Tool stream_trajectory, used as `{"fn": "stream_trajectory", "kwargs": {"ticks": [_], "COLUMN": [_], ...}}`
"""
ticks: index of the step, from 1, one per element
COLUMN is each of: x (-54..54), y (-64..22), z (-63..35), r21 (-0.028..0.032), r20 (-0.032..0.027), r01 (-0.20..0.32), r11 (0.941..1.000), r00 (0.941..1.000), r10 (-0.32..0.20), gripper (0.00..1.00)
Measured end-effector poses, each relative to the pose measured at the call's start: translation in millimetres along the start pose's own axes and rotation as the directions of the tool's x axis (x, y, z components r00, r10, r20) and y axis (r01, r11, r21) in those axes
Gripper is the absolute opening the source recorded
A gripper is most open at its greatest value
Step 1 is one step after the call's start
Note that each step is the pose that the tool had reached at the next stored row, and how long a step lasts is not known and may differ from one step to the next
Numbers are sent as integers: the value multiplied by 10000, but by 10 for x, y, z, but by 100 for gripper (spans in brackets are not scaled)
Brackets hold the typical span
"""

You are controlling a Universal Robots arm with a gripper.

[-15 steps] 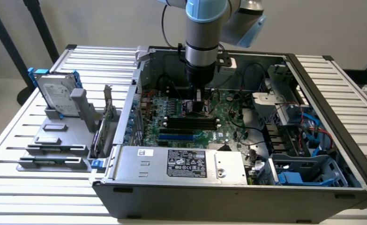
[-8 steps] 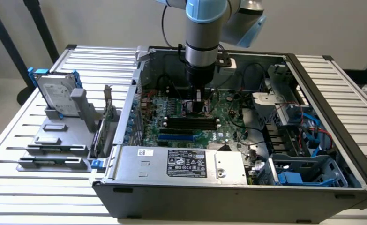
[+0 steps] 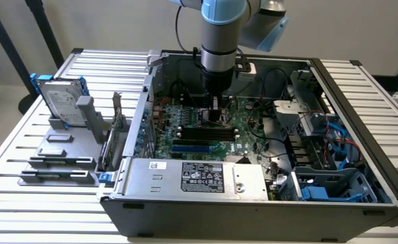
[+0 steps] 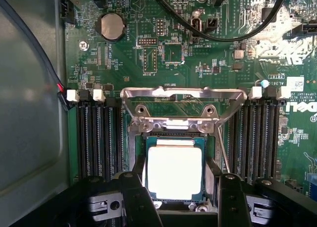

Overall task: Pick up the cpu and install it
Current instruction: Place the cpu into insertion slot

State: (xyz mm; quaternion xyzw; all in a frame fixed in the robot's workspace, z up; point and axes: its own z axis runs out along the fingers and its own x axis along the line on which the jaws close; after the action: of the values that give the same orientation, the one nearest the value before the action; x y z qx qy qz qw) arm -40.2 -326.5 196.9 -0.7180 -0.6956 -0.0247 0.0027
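The cpu (image 4: 174,173), a small square chip with a bright silver top, sits level within the socket's outline on the green motherboard (image 4: 148,48). My gripper (image 4: 174,168) straddles it, and its dark fingers (image 4: 133,197) press against the chip's two opposite edges. I cannot tell whether the chip rests fully in the socket. The metal retention frame (image 4: 183,94) is flipped open just beyond the socket. In the exterior view my gripper (image 3: 216,116) reaches straight down into the open computer case (image 3: 253,203), over the middle of the board.
Black memory slots (image 4: 96,138) flank the socket on both sides. Black cables (image 4: 218,36) loop over the board. A hard drive with blue brackets (image 3: 60,99) stands in a grey holder (image 3: 56,162) at the exterior view's left. The power supply (image 3: 199,178) fills the case's front.
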Motion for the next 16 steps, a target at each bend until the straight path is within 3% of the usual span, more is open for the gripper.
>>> {"fn": "stream_trajectory", "kwargs": {"ticks": [16], "x": [-1], "y": [-1], "z": [16], "r21": [36], "r20": [23], "r01": [-41], "r11": [10000], "r00": [10000], "r10": [41], "gripper": [55]}}
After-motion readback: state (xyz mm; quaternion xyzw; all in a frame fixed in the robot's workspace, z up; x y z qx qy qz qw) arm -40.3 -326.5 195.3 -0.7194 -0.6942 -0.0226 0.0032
